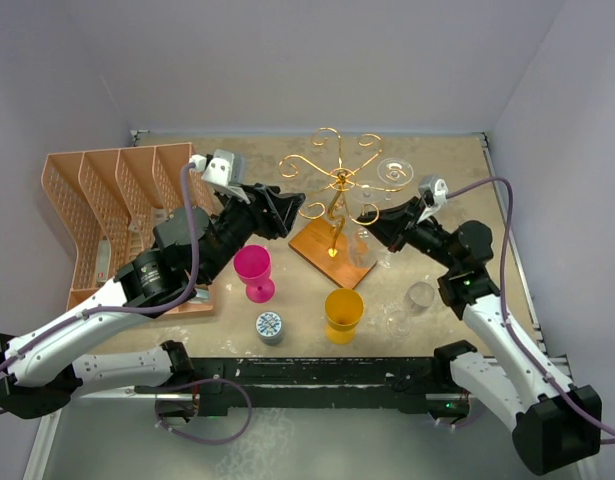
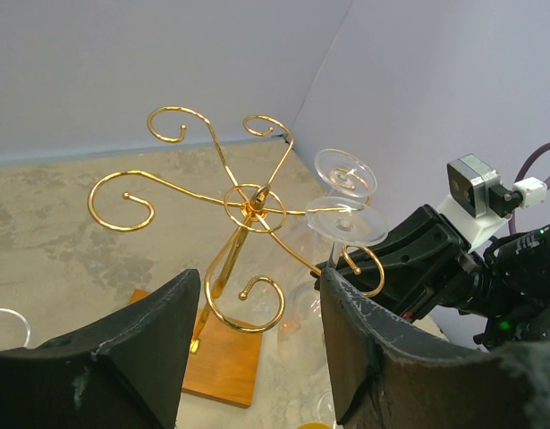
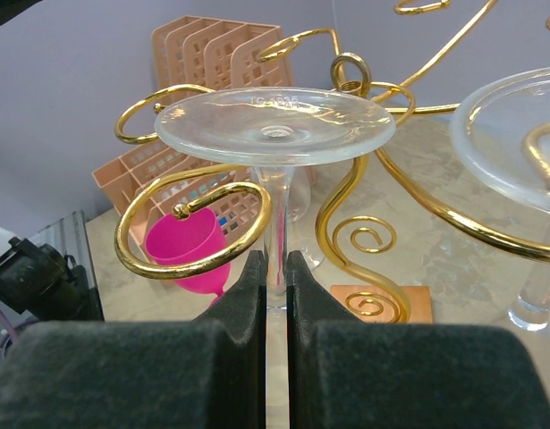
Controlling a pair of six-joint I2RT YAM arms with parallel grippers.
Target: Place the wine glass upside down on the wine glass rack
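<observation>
The gold wine glass rack [image 1: 337, 178] stands on its wooden base [image 1: 322, 250] at mid table. My right gripper [image 3: 275, 268] is shut on the stem of a clear wine glass [image 3: 275, 125] held upside down, its foot uppermost. The foot sits just above a curled scroll arm [image 3: 194, 234], and the stem is beside that curl. In the top view this wine glass [image 1: 363, 245] hangs at the rack's right side with the right gripper [image 1: 375, 222] reaching it from the right. My left gripper [image 2: 257, 357] is open and empty, facing the rack [image 2: 248, 201] from the left.
A second clear glass [image 1: 395, 170] hangs upside down on the rack's far right arm. A pink goblet [image 1: 253, 270], a yellow goblet [image 1: 343, 313], a small round patterned object [image 1: 270, 326] and another clear glass [image 1: 415, 298] stand nearer. The orange basket [image 1: 112, 205] is at left.
</observation>
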